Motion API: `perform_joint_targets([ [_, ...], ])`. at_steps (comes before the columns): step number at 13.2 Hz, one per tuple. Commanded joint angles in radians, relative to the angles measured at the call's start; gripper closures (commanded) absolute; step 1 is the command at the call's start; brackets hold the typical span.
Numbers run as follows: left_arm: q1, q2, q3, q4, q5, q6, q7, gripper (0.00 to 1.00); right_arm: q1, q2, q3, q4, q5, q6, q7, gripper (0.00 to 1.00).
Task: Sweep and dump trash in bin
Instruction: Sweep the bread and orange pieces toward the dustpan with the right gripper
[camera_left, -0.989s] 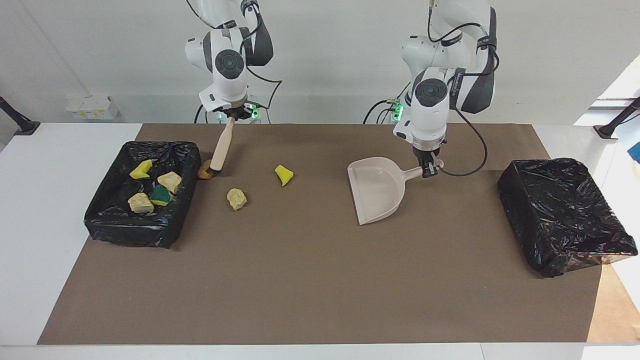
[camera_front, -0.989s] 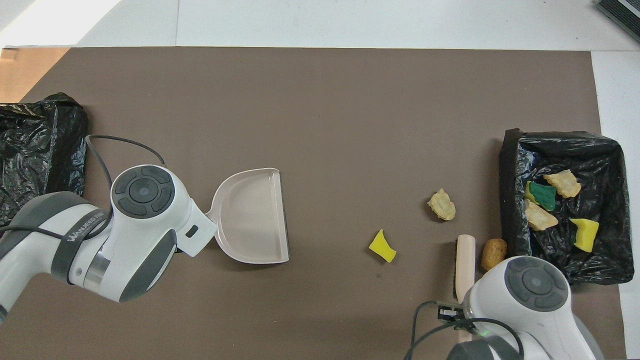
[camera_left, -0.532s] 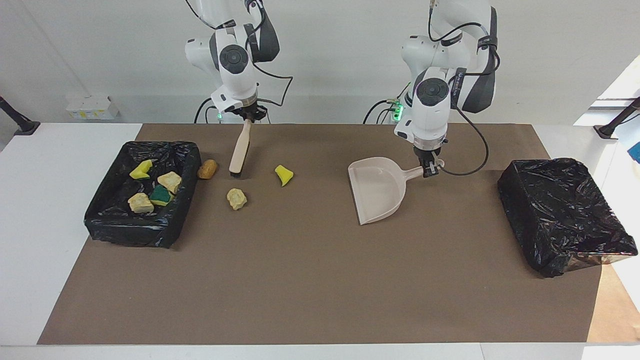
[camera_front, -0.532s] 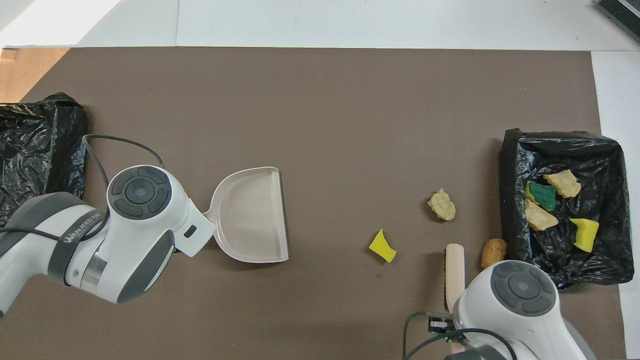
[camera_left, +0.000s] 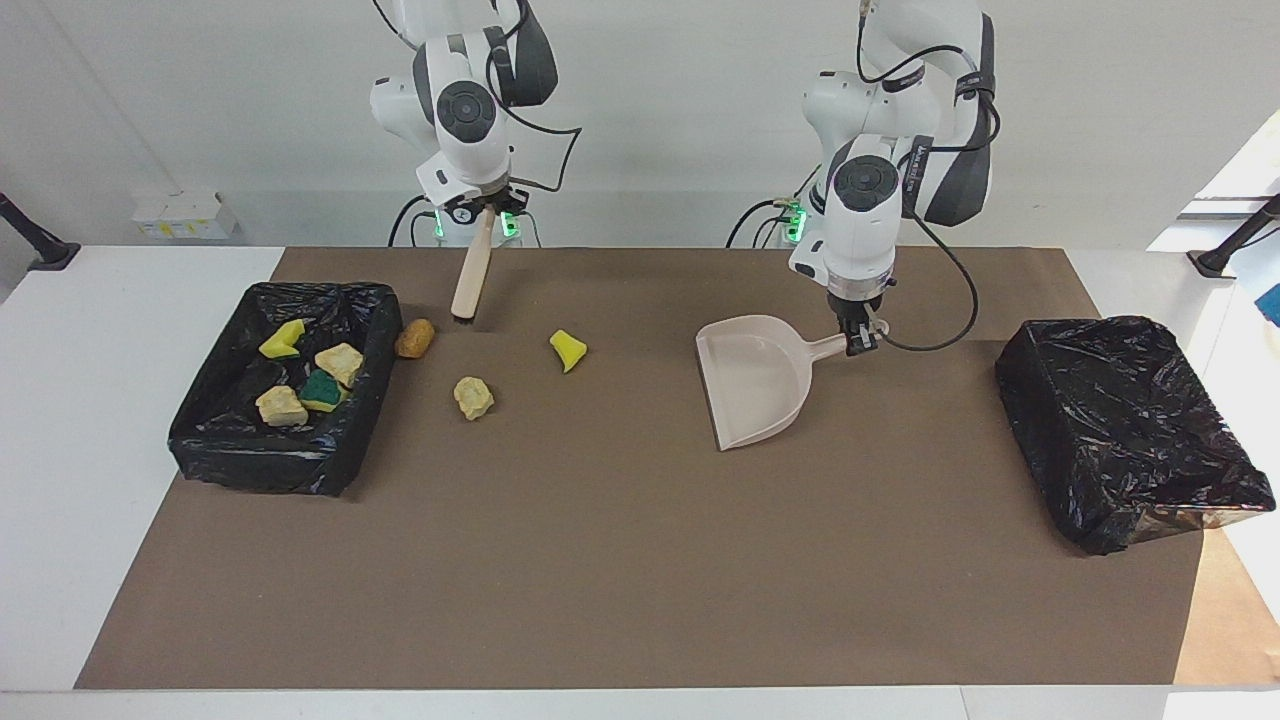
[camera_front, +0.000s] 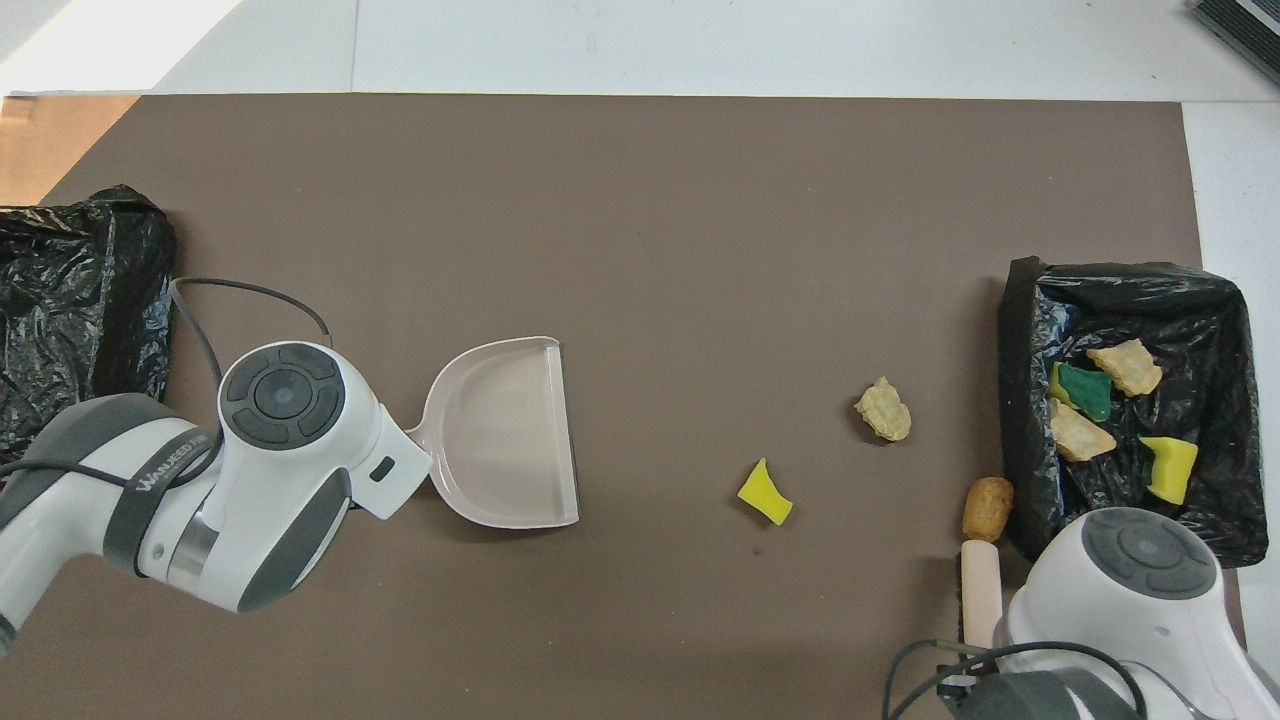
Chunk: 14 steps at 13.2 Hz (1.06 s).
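Change since earlier frame: right gripper (camera_left: 478, 213) has drawn the hand brush (camera_left: 468, 280) back toward the robots and lifted it clear of the brown piece; left arm and dustpan have barely shifted
Right gripper: fingers clamped on the brush handle, brush hanging bristle-end down, just nearer the robots than the brown piece
Left gripper (camera_left: 858, 339): fingers shut on the handle of the dustpan (camera_left: 752, 385), which rests on the counter (camera_left: 620, 560) mid-table, mouth toward the loose scraps
Trash, loose: golden-brown piece (camera_left: 414, 338) touching or just beside the outer wall of the bin, tan lump (camera_left: 473, 397) and yellow chunk (camera_left: 567, 350) between bin and dustpan
Trash, binned: four pieces already in the bin (camera_left: 205, 445) at the right arm's end; yellow chunk (camera_left: 282, 340), tan lump (camera_left: 339, 363), green-backed sponge (camera_left: 322, 390), tan lump (camera_left: 281, 406)
Second bin (camera_left: 1120, 440): at the left arm's end, no scraps visible in it
Step in hand: judged to be repositioning the brush for another stroke
Next move calls for: setting the bristles down on the bin side of the brown piece, then sweeping the three scraps toward the dustpan mouth
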Motion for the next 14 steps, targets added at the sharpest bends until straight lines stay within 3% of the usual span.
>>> perform_joint_targets([
  [1,-0.01,-0.053,0.005,-0.072,0.019,0.047,-0.005,1.0,-0.084,-0.07,0.004,-0.073,-0.035,0.012,-0.119,1.0],
  [6,-0.02,-0.05,0.004,-0.093,0.019,0.08,-0.048,1.0,-0.083,-0.063,0.017,-0.084,-0.065,0.141,-0.158,1.0],
  [9,-0.023,-0.045,0.004,-0.093,0.019,0.085,-0.054,1.0,0.03,-0.049,0.02,-0.079,-0.064,0.261,-0.126,1.0],
  [12,-0.023,-0.045,0.004,-0.093,0.019,0.085,-0.054,1.0,0.078,0.067,0.02,0.018,-0.079,0.382,-0.117,1.0],
  [14,-0.023,-0.045,0.004,-0.093,0.019,0.085,-0.054,1.0,0.108,0.175,0.023,0.152,-0.152,0.362,-0.115,1.0],
])
